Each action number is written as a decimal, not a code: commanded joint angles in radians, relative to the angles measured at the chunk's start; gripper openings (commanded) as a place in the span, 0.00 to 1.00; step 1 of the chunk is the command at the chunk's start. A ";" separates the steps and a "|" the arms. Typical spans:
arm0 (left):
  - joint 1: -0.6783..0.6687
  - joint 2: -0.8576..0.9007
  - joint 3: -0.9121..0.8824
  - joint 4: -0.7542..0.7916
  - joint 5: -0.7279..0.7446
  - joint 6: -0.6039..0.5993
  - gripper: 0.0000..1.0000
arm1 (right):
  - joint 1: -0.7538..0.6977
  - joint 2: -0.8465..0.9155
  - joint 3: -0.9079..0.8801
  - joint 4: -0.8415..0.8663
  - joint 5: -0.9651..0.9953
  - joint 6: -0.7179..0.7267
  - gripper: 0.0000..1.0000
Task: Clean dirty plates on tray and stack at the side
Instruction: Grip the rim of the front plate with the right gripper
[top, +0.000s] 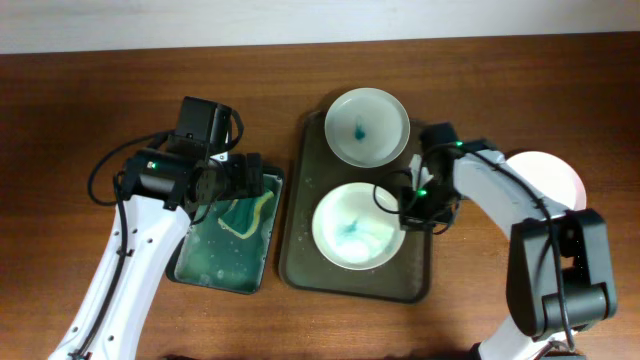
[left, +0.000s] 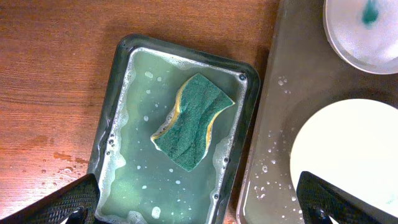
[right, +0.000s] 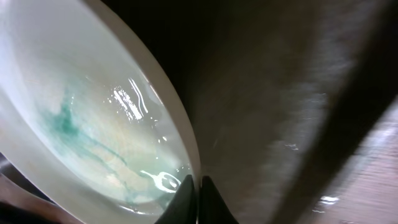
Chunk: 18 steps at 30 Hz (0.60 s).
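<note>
Two white plates lie on the dark tray (top: 303, 180). The far plate (top: 367, 125) has a small teal smear at its centre. On the near plate (top: 355, 228) the teal is spread thin and wet. My right gripper (top: 405, 213) is nearly shut at the near plate's right rim; in the right wrist view the fingertips (right: 199, 200) are just beside the thin edge of this plate (right: 81, 124). A third white plate (top: 552, 175) rests on the table at the right, partly behind the right arm. My left gripper (top: 240, 185) hangs open over the green basin.
The green basin (left: 124, 56) of soapy teal water holds a yellow-and-green sponge (left: 189, 121), left of the tray (left: 292, 93). My left gripper (left: 199, 205) is above the basin's far end. Bare wooden table lies all round.
</note>
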 joint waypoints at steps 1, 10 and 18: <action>0.006 -0.009 0.014 0.002 -0.014 0.005 0.99 | 0.047 -0.019 -0.004 0.072 -0.012 0.194 0.33; 0.006 -0.009 0.014 0.002 -0.014 0.005 0.99 | 0.050 0.023 0.051 0.285 -0.001 -0.598 0.35; 0.006 -0.009 0.014 0.021 0.077 0.005 0.99 | 0.049 0.118 0.049 0.299 -0.023 -0.592 0.11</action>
